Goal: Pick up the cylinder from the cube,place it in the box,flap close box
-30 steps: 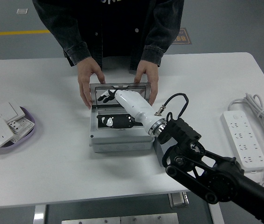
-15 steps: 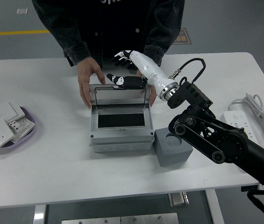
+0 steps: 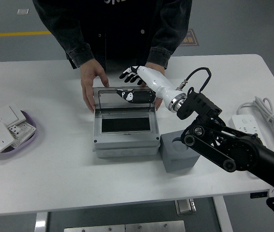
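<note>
Head view: the cylinder cannot be seen on the cube (image 3: 178, 153); a dark shape inside the box (image 3: 126, 128) may be it, so the job now looks like shutting the flap. The flap (image 3: 125, 96) stands up at the back. The right hand (image 3: 136, 81) is just behind its top edge, fingers spread, holding nothing. Next it should push the flap forward and down. A person's hand (image 3: 91, 87) steadies the box on the worktop (image 3: 54, 159).
</note>
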{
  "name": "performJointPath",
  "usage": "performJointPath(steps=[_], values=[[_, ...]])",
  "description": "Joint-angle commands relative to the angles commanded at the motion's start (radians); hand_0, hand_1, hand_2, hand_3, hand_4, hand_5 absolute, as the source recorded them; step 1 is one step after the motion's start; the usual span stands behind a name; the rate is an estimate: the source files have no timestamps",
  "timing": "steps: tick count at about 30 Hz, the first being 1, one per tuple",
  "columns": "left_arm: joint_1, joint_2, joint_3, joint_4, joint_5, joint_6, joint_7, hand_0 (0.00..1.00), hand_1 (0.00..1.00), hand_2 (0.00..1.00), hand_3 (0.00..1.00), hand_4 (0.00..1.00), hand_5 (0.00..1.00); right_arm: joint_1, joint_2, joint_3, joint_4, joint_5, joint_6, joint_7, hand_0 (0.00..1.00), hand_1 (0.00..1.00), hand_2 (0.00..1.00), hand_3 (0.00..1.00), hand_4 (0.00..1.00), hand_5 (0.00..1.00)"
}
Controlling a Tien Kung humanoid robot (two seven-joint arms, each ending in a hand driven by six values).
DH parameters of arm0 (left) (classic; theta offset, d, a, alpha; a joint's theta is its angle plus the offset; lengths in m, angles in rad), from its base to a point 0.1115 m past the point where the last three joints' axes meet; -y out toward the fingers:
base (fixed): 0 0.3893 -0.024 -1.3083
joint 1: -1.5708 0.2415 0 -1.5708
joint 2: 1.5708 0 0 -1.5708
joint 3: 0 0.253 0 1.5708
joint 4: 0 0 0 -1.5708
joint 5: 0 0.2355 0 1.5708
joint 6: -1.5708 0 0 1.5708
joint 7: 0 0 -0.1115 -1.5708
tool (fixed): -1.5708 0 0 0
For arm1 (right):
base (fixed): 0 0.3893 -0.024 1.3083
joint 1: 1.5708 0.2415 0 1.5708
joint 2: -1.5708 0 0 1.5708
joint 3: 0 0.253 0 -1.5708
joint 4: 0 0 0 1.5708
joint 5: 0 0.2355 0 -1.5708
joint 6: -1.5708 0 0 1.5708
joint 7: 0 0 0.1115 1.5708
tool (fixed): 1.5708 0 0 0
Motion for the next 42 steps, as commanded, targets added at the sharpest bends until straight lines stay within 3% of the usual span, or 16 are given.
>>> performJointPath(steps=[15, 23, 29, 36, 42], values=[[0.0, 0.002, 0.02, 0.0, -0.022, 0.0, -0.009, 0.64, 0.663, 0.582, 0.648, 0.727, 0.348, -0.108, -0.114, -0.053, 0.245, -0.034, -0.016, -0.042, 0.521, 0.578, 0.6, 0.665, 0.675, 0.374], [0.001, 0.001, 0.021, 0.0, -0.023, 0.0, -0.01, 0.64, 0.663, 0.582, 0.648, 0.727, 0.347, -0.165, -0.113, -0.065, 0.223, 0.118, -0.042, 0.029, 0.518, 0.577, 0.602, 0.665, 0.668, 0.372], [0.002, 0.001, 0.016, 0.0, -0.02, 0.001, -0.01, 0.64, 0.663, 0.581, 0.648, 0.727, 0.345, -0.217, -0.129, 0.051, 0.253, 0.099, -0.035, 0.034, 0.512, 0.576, 0.601, 0.666, 0.629, 0.361], [0.016, -0.002, 0.005, 0.0, -0.017, 0.002, -0.006, 0.64, 0.663, 0.581, 0.648, 0.726, 0.343, -0.341, -0.16, 0.275, 0.305, 0.049, -0.02, 0.052, 0.513, 0.575, 0.605, 0.665, 0.637, 0.358], [0.021, 0.004, 0.004, 0.0, -0.028, 0.004, -0.006, 0.64, 0.663, 0.581, 0.647, 0.725, 0.339, -0.48, -0.125, 0.497, 0.286, 0.144, -0.004, 0.136, 0.513, 0.574, 0.605, 0.665, 0.628, 0.347]])
